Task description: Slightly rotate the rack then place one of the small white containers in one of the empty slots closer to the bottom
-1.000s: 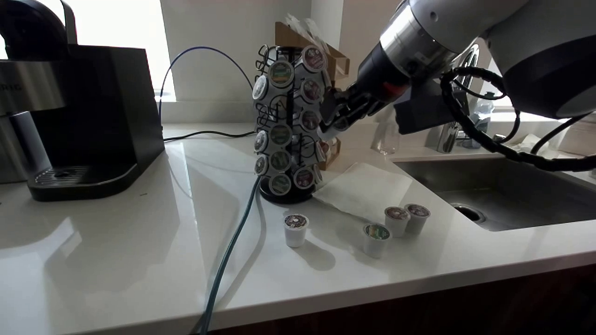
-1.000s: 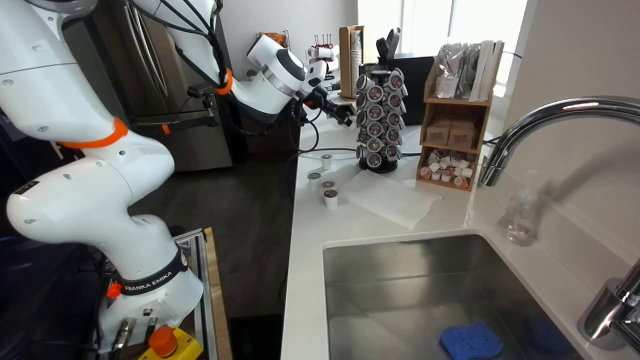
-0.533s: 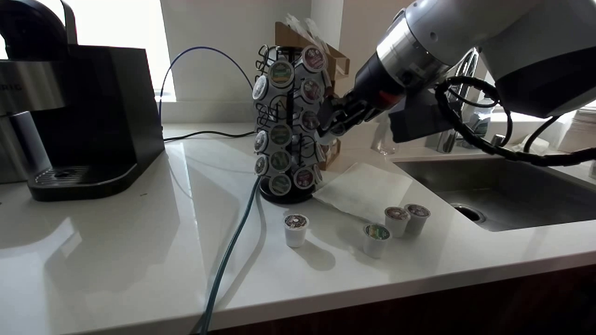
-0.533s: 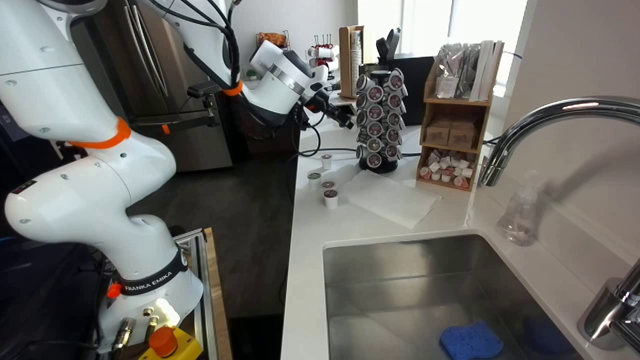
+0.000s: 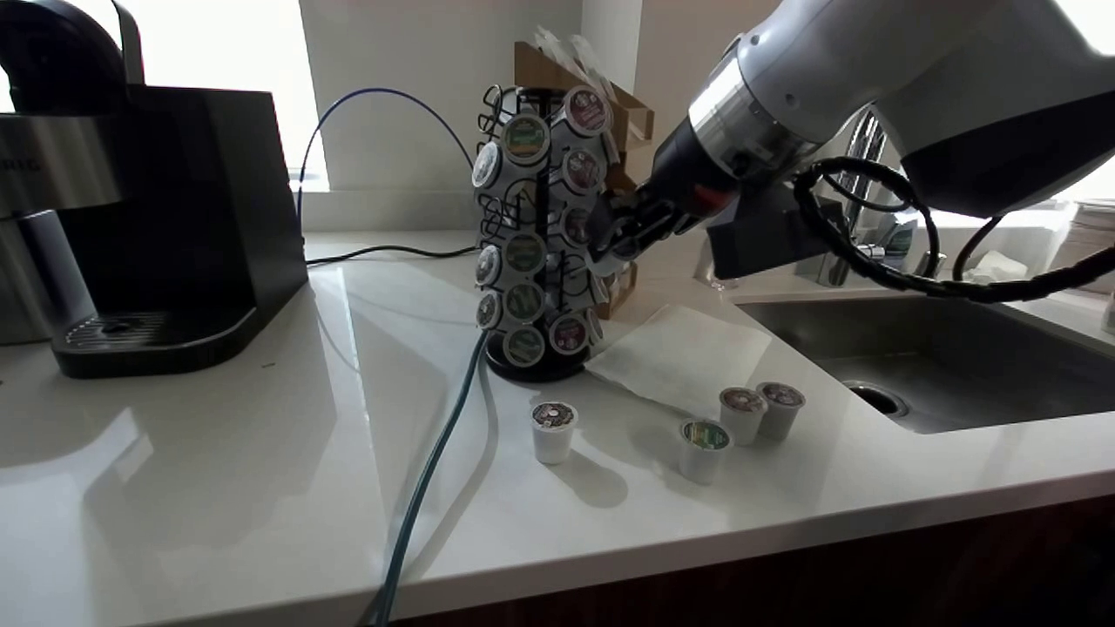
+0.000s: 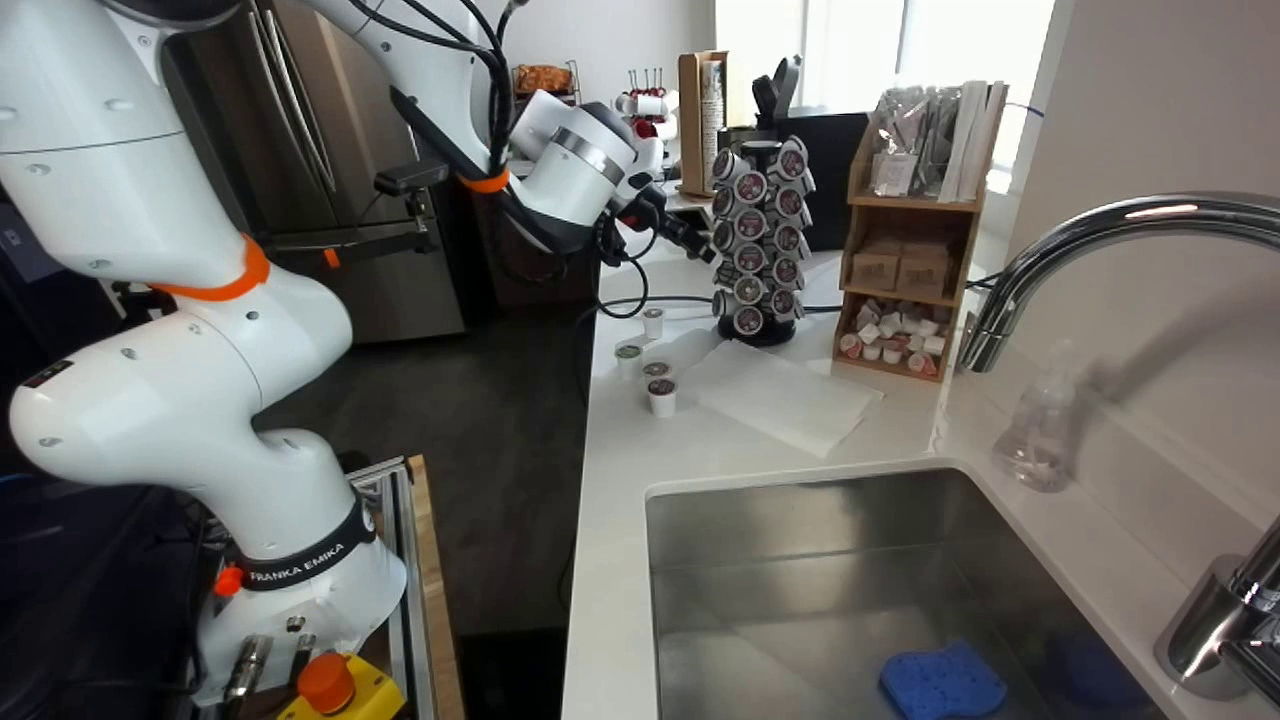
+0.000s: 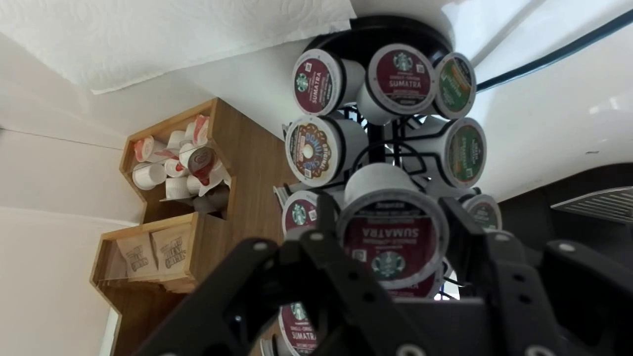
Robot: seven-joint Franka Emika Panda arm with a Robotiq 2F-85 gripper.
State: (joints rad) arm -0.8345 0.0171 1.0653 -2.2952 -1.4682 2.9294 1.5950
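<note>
The rack (image 5: 536, 367) stands on the counter, its wire tower filled with rows of pods; it also shows in an exterior view (image 6: 758, 333) and in the wrist view (image 7: 395, 24). My gripper (image 7: 389, 205) is shut on a small white container (image 7: 390, 247) with a dark red foil lid. The lid faces the wrist camera and the white cup end points at the rack. Just beyond it an empty wire slot (image 7: 395, 143) shows, one row from the base. In both exterior views the gripper (image 5: 614, 239) (image 6: 708, 250) is close beside the rack; contact cannot be told.
Several loose pods (image 5: 704, 450) stand on the counter before the rack, near a paper towel (image 5: 684, 357). A wooden organizer (image 6: 905, 285) is behind the rack. A coffee machine (image 5: 174, 218), a sink (image 6: 800, 580) and a blue-green cable (image 5: 444, 444) are also here.
The gripper with the held container has moved slightly lower and closer to the rack. The rack and loose pods have not visibly moved.
</note>
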